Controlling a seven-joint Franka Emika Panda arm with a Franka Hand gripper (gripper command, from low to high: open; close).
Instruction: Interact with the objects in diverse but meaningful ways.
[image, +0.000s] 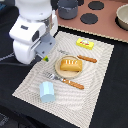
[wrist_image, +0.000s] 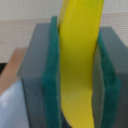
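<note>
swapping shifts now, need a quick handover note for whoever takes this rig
Gripper: shut on the banana, held between its green pads, raised above the placemat at the exterior view's left.
On the mat: bread loaf on a plate, yellow packet, light blue cup, fork and knife.
Dark pot sits on the toy stove behind.
Done: banana picked up.
Left: set it down somewhere sensible.

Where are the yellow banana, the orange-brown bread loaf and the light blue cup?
yellow banana (wrist_image: 79, 65): wrist view, middle of its peel, between the green pads.
orange-brown bread loaf (image: 70, 64): exterior view, its top crust.
light blue cup (image: 47, 91): exterior view, its side.
</note>
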